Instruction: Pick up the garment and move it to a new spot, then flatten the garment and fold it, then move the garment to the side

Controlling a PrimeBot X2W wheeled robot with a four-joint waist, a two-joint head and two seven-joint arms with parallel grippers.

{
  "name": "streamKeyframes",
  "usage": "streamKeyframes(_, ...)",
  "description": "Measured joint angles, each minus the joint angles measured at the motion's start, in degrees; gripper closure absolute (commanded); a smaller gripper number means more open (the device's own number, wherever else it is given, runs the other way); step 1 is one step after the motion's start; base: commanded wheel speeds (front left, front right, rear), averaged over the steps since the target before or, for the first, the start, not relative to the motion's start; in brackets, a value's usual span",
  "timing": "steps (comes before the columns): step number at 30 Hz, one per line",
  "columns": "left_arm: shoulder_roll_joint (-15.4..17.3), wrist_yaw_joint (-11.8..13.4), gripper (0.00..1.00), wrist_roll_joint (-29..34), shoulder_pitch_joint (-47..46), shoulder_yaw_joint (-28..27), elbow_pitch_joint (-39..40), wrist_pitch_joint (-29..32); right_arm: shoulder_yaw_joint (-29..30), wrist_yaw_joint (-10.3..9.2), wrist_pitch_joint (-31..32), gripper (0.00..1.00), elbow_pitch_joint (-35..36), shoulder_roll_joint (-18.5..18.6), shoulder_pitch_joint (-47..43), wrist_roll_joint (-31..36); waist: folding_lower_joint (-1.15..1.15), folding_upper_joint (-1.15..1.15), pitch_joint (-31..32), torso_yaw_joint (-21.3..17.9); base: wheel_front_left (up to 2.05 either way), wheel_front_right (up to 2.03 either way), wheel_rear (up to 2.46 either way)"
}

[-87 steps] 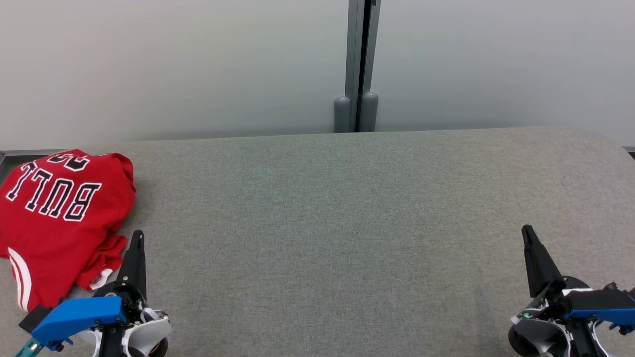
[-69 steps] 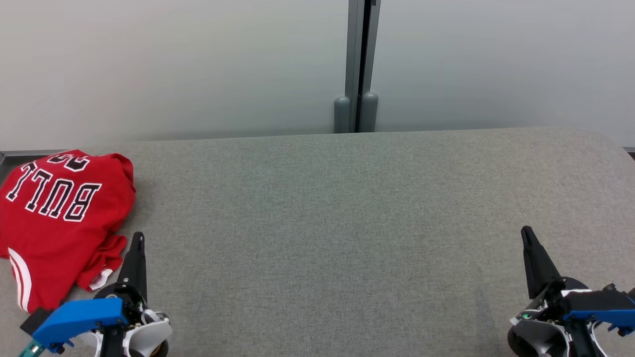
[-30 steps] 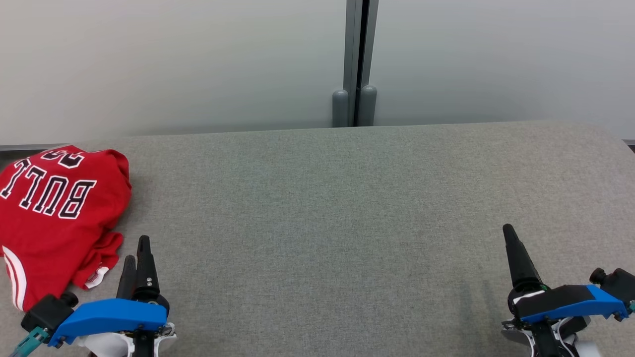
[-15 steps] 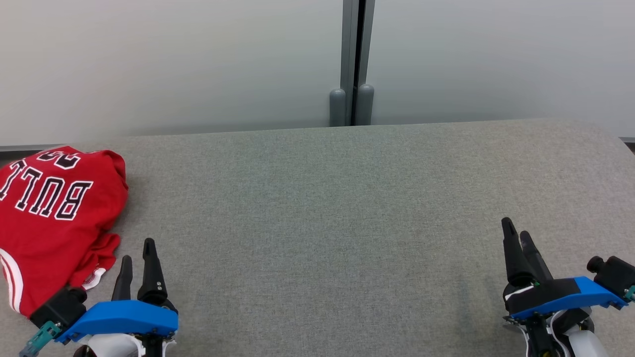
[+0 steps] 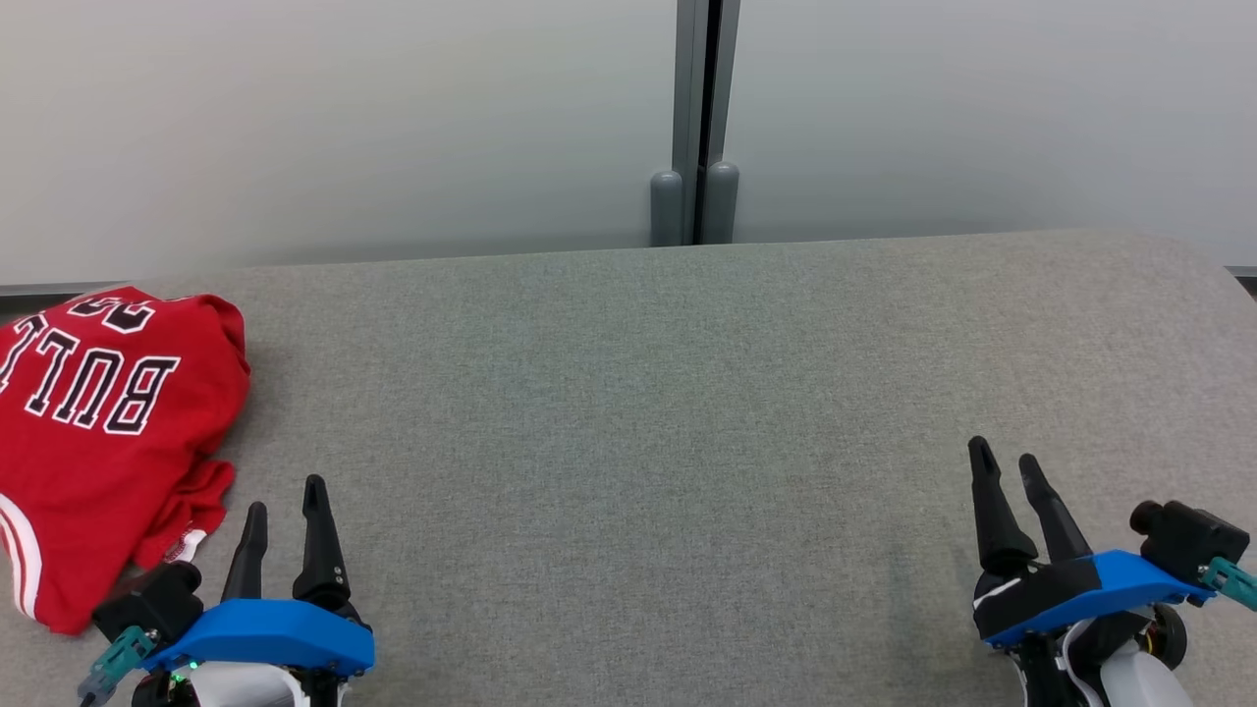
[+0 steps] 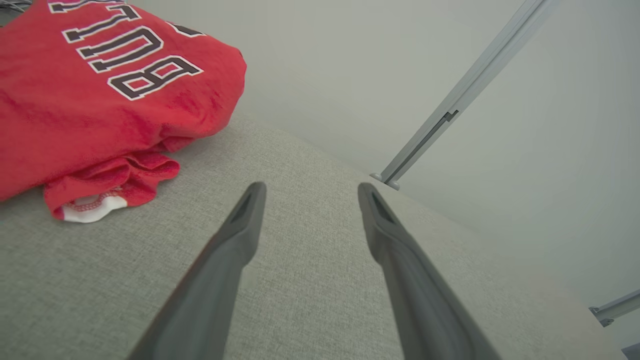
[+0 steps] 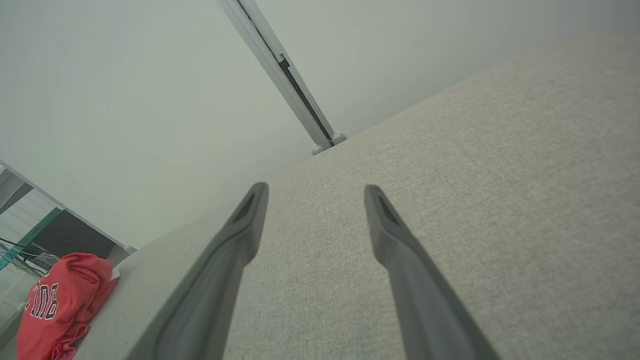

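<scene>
Most of the frame is grey fabric tabletop (image 5: 638,393). At the left edge lies the red jersey (image 5: 88,462), loosely folded with its lettering upside down, apparently set aside out of the working area. In the lower corners, the left gripper (image 5: 286,497) and right gripper (image 5: 1004,453) sit empty with fingers spread, likely parked; the left is just beside the jersey's hem.
</scene>
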State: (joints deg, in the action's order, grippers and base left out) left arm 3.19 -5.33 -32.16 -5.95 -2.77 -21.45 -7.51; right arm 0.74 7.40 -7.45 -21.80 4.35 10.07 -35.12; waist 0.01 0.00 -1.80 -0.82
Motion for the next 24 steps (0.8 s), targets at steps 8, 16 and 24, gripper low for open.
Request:
streamKeyframes(8,0.2,0.3,0.0,5.1,0.0,0.5,-0.6,-1.2,-1.1,0.0,-1.3,0.0,-0.9,0.6,0.3,5.2,0.0,0.0,-0.1,-0.1,0.0,0.0,0.0)
streamKeyframes(16,0.6,0.6,0.0,9.9,-0.1,1.5,-1.9,-2.3,-1.9,0.0,-2.3,0.0,-1.3,1.1,0.3,9.5,0.0,0.0,-0.1,-0.1,0.0,0.0,0.0)
streamKeyframes(24,0.5,1.4,0.0,13.5,0.6,1.8,-2.3,-3.3,-1.5,0.01,-3.4,0.0,-1.7,0.7,-0.4,14.0,0.0,0.0,0.6,-0.3,0.0,0.0,0.0)
